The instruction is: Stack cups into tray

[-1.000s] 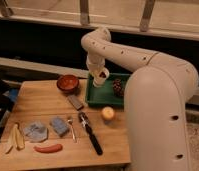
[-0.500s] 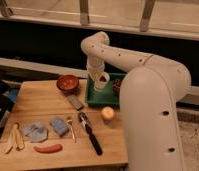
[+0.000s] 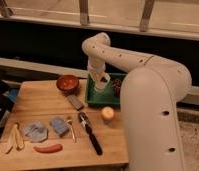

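The green tray (image 3: 94, 97) lies at the back right of the wooden table. My gripper (image 3: 99, 78) hangs from the white arm over the tray's left half. It is shut on the pale cream-white cup (image 3: 101, 84), which is upright and held above the tray. A dark reddish-brown thing (image 3: 116, 86) sits in the tray just right of it, partly hidden by my arm's body.
A red-brown bowl (image 3: 68, 82) stands left of the tray. In front lie a grey block (image 3: 75, 102), a black-handled tool (image 3: 90, 132), a fork (image 3: 70, 127), a pale fruit (image 3: 108, 113), two blue-grey cloths (image 3: 35, 131), a banana (image 3: 15, 138) and a red sausage-like piece (image 3: 48, 148).
My gripper still holds the cream-white cup above the tray. Nothing else on the table has moved.
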Motion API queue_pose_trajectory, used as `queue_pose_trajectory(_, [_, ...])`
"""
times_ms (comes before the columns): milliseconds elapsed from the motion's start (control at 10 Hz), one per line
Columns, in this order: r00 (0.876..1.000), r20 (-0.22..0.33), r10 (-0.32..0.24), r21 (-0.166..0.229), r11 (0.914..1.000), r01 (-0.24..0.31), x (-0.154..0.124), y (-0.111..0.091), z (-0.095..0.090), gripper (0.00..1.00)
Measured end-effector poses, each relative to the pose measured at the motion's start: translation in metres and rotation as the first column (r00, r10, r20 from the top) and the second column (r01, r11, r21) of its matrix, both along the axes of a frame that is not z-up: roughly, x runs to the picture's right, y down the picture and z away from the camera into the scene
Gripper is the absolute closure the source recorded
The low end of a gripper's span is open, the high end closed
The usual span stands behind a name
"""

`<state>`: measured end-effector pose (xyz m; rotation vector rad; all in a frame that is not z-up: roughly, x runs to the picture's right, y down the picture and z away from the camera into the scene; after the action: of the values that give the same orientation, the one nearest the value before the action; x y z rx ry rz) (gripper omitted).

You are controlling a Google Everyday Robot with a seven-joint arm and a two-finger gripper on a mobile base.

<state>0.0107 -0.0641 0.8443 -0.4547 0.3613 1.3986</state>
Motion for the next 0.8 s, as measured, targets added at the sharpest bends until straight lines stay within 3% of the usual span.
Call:
queue_pose_trajectory(300, [1.0,-0.007,0.006,-0.019,0.9998,-0.006,0.001,0.003,0.004,1.0])
queue_pose_trajectory(600, [0.998,-0.056,0.013,-0.092,0.9956,-0.019,0.016,0.038,0.035,0.98])
queue_pose_trajectory(800, [0.996,-0.089,0.008,-0.129,0.9915,-0.02,0.02,0.056,0.052,0.83])
